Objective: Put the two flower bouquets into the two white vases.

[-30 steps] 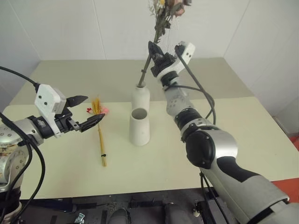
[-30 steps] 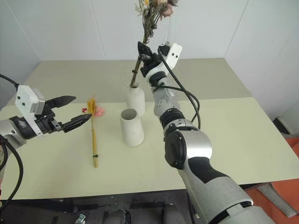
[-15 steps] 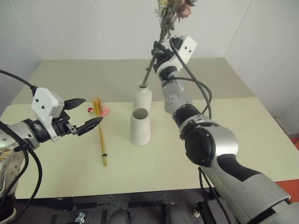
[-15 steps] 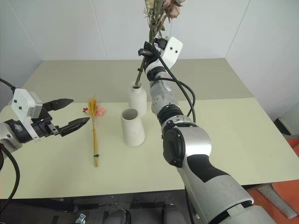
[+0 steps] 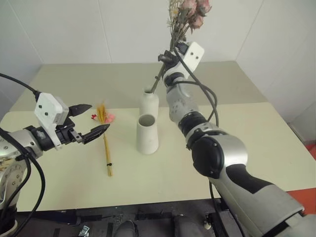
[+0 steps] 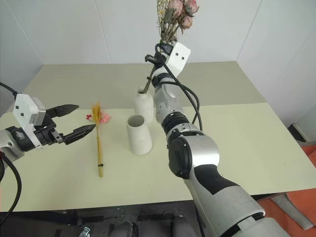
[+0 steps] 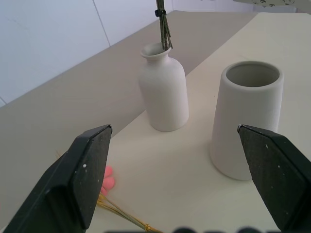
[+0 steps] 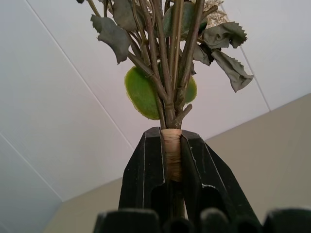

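Note:
My right gripper [image 5: 166,57] is shut on the tan-wrapped stem of the dark-stemmed rose bouquet [image 8: 171,97], held high over the table. Its pink roses [image 5: 191,11] stand at the top, and its stem ends [image 7: 163,29] dip into the mouth of the narrow-necked white vase [image 5: 149,103]. The wide-mouthed white vase [image 5: 147,134] stands just in front of it, with nothing inside. The slim yellow-stemmed bouquet [image 5: 105,145] lies flat on the table to the left of the vases. My left gripper [image 5: 98,116] hovers open above its flower end, its fingers [image 7: 90,170] wide apart.
The pale tabletop [image 5: 256,143] runs wide to the right of the vases and in front of them. White walls [image 5: 64,29] close off the far side and both sides of the table.
My right wrist has turned, swinging the rose bouquet's flowers to the right, stem ends still at the narrow vase's mouth. My left gripper has stayed open and in place.

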